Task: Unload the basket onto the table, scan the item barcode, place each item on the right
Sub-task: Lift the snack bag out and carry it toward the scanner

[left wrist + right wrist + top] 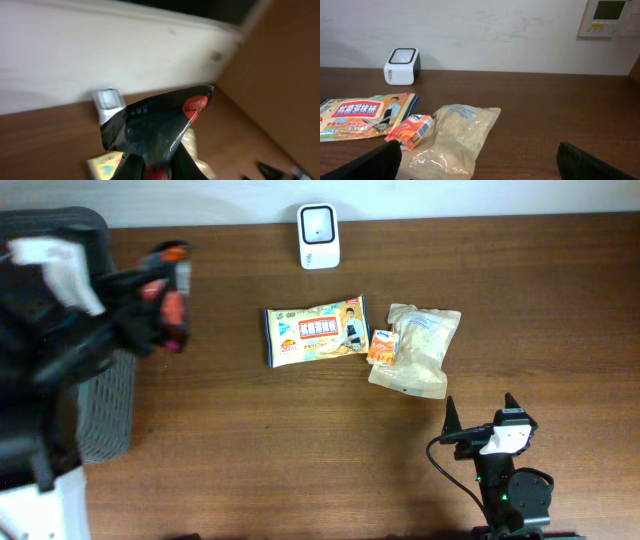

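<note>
table [300,450]: dark brown wood grain with a matte finish; its left end is covered by the left arm in the overhead view.
left arm [70,320]: black and smeared by motion blur overhead, so its outline is hard to make out.
right gripper [479,152]: jaws spread wide with nothing between them; only 2 dark finger stubs show, cut off by the bottom edge of its wrist view.
left gripper [157,169]: clamped on the lower end of the black pouch; the fingers are mostly cut off by the bottom frame edge.
clear bag [420,352]: soft, wrinkled transparent film packed with pale grains, lying flat to the right of centre.
flat packet [315,330]: yellow and blue printed film, rectangular, lying flat at centre; its left end is cropped in the right wrist view.
black pouch [160,125]: glossy, crinkled film with 1 round red label near its upper corner; the white print is too blurred to read. It is held in the air over the table's left part, well apart from the scanner.
scanner [319,235]: white rounded box with a dark window, at the table's back edge; the pouch hides its lower part in the left wrist view.
orange carton [382,345]: small card box between the packet and the bag, touching the bag.
</note>
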### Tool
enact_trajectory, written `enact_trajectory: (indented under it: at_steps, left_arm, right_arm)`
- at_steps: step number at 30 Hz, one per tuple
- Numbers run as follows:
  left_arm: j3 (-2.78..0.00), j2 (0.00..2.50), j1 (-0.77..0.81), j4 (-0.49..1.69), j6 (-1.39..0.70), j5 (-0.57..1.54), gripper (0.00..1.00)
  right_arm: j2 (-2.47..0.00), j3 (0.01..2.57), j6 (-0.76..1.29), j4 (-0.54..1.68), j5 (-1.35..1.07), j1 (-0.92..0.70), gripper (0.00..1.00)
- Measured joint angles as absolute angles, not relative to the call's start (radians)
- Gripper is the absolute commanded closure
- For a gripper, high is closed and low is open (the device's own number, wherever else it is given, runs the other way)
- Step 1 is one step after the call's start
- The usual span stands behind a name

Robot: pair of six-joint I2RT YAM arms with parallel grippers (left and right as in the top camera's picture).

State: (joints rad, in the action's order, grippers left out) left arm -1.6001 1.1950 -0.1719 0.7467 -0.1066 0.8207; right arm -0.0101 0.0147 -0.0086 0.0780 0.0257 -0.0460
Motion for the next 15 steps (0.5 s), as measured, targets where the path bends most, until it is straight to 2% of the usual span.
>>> enact_trajectory:
  at_steps: [5, 15]
  left_arm:
    - [-1.601, 1.357, 0.091, 0.738, -0.118, 0.742, 1.0]
    - [-1.601, 1.755, 0.384, 0.664, -0.122, 0.522, 1.0]
  right_arm:
    - [-0.01, 0.015, -0.009, 0.078, 0.026, -0.046, 0.01]
    - [-0.01, 0.015, -0.008, 0.078, 0.026, -0.046, 0.01]
